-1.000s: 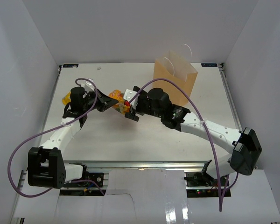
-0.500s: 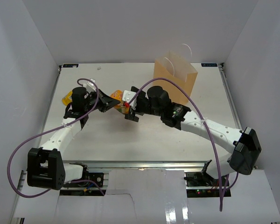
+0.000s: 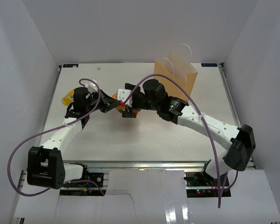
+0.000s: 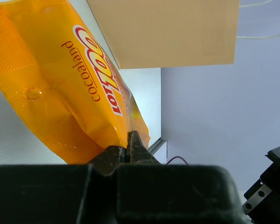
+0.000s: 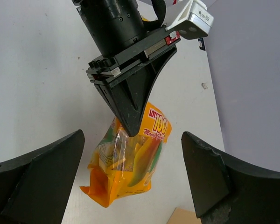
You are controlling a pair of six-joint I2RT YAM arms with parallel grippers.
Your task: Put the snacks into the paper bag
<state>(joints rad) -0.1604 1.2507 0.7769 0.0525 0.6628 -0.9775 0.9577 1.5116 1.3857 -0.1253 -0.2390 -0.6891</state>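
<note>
An orange snack bag (image 5: 130, 163) with mango print hangs above the table, and my left gripper (image 5: 130, 126) is shut on its top edge. The same bag (image 4: 60, 84) fills the left wrist view above the shut left gripper (image 4: 128, 148). My right gripper (image 5: 132, 140) is open, its wide fingers (image 5: 42, 182) standing either side of the hanging bag without touching it. From above, both grippers meet at table centre around the bag (image 3: 116, 97). The tan paper bag (image 3: 177, 77) stands upright at the back right, behind the right arm.
A second orange packet (image 3: 66, 99) lies on the table by the left arm's wrist. White walls enclose the table (image 3: 144, 135) on three sides. A purple cable (image 3: 177, 91) arcs over the right arm near the paper bag.
My right gripper has moved left and up, closing in around the hanging bag. My left gripper has shifted slightly right, still shut on it.
</note>
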